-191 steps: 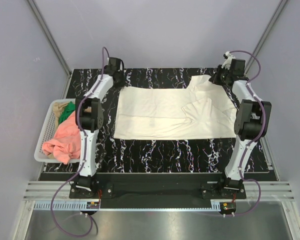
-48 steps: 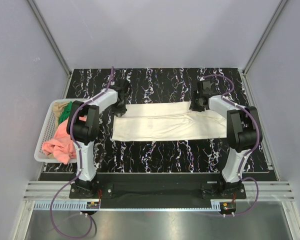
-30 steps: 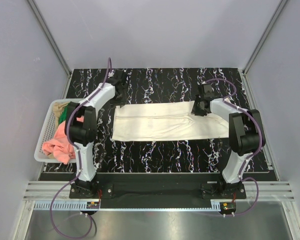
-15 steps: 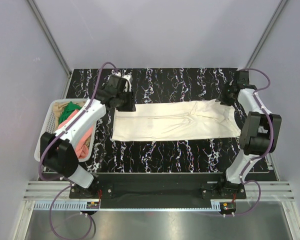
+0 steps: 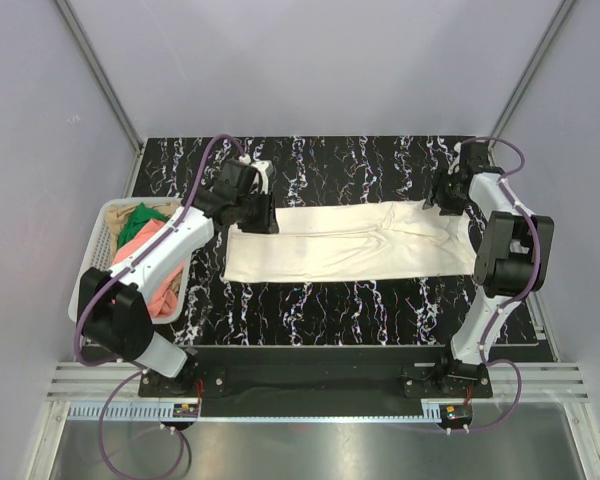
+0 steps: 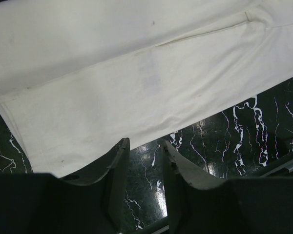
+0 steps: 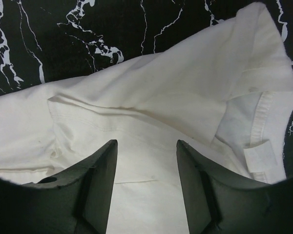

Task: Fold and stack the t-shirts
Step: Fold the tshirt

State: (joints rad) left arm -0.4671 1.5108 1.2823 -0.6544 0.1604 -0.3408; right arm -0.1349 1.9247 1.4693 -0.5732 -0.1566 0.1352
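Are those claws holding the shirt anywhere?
Nothing is held: the left gripper and right gripper are open at either end of the cream-white t-shirt, no cloth between their fingers.

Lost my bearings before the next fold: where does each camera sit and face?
Top external: above and behind the arms, looking down on table, cream t-shirt and basket; both arms show in full.
Left wrist: on the left arm, looking down at the shirt's hem end; left gripper open at bottom.
Right wrist: on the right arm, looking down at the collar end; right gripper open at bottom.
Shared: all three see the cream t-shirt.
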